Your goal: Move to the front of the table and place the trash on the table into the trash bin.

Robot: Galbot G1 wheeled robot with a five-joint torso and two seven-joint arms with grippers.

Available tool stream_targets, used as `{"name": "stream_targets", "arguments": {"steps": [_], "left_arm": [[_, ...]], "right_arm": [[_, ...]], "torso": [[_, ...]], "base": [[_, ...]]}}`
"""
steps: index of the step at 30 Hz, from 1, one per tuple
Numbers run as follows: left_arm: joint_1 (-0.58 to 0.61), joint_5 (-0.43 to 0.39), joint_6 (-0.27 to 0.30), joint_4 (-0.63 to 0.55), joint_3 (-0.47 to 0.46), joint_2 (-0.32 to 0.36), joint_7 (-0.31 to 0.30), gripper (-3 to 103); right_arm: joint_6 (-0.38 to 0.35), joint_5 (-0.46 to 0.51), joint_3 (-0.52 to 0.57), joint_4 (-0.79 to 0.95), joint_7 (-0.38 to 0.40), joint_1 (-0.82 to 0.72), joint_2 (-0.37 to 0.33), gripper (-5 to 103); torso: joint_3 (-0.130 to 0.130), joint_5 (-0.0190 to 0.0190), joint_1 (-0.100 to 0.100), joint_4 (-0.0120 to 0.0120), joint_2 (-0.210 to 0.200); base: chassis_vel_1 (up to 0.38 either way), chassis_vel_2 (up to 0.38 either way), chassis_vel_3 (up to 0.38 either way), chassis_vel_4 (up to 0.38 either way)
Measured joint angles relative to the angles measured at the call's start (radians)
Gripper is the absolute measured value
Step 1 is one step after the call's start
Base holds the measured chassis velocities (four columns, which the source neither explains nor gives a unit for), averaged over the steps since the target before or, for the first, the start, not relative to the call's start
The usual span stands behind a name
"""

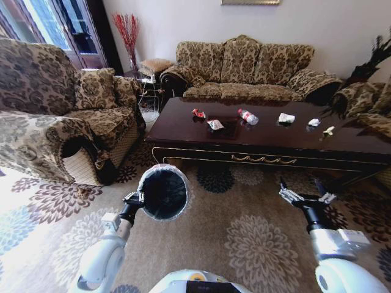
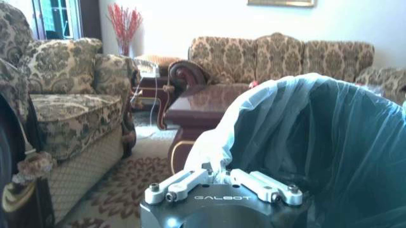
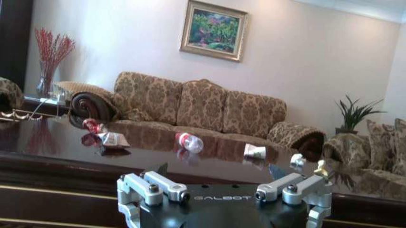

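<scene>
Nearest, the trash bin (image 1: 164,193) is held by its bag-lined rim, clamped in the left hand (image 1: 135,199), while the right hand (image 1: 303,194) is raised over the carpet with its fingers spread apart. Beyond them the dark coffee table (image 1: 183,131) is seen, with the trash (image 1: 248,116) scattered along it: wrappers, a bottle, paper wads.

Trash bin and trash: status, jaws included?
Left gripper jaws shut on trash bin rim, held short of the table. Right gripper jaws open, empty. Trash on tabletop. Carpet between is clear.
</scene>
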Motion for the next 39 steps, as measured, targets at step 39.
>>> {"name": "stream_targets", "arguments": {"steps": [39], "left_arm": [[0.081,-0.047,0.138,-0.164,-0.020,0.033,-0.045,0]], "right_arm": [[-0.001,0.045,-0.006,0.014,0.005,-0.016,-0.057,100]], "torso": [[0.106,-0.0001,0.057,0.0001,0.163]], "base": [[0.000,0.000,0.000,0.000]]}}
